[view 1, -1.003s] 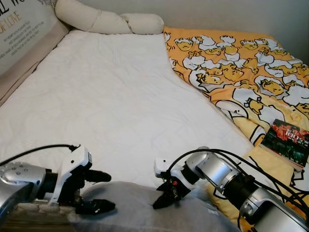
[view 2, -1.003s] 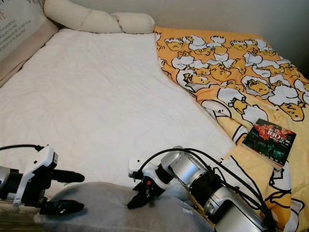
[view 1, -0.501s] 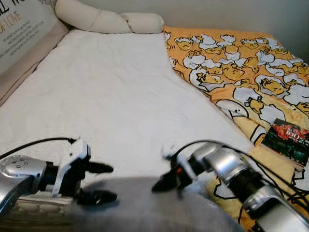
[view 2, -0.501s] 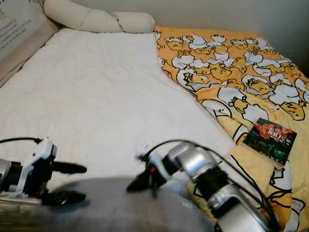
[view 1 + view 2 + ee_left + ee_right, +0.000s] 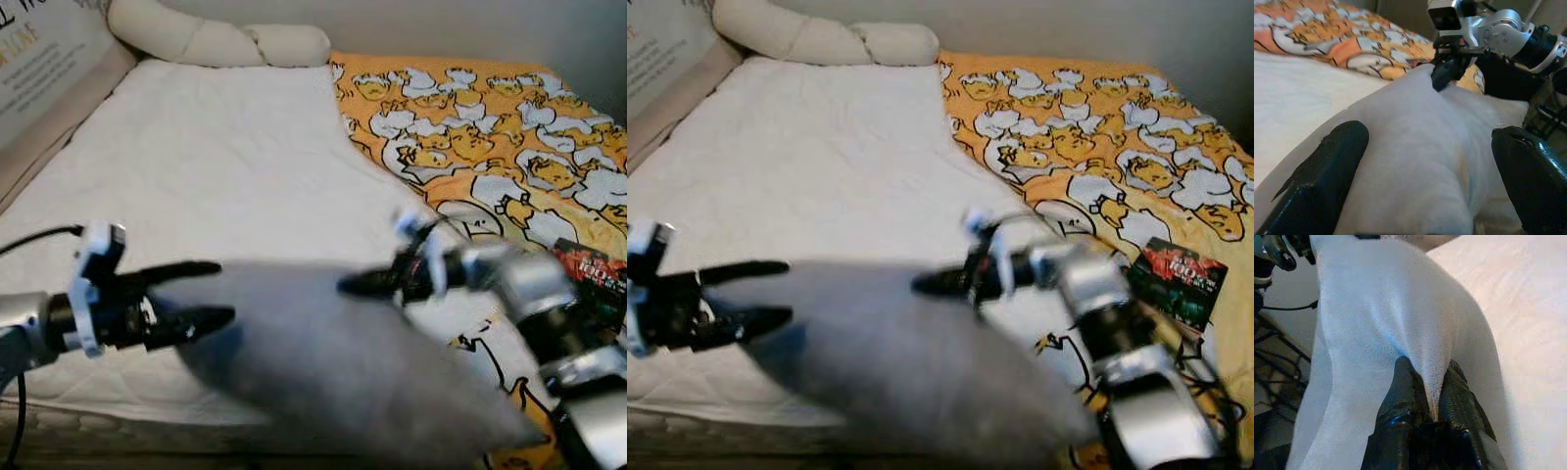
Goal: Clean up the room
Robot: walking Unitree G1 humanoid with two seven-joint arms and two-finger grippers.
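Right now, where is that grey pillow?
The grey pillow is held up in the air at the bed's near edge, between the left gripper and the right gripper, left of the orange duck blanket.
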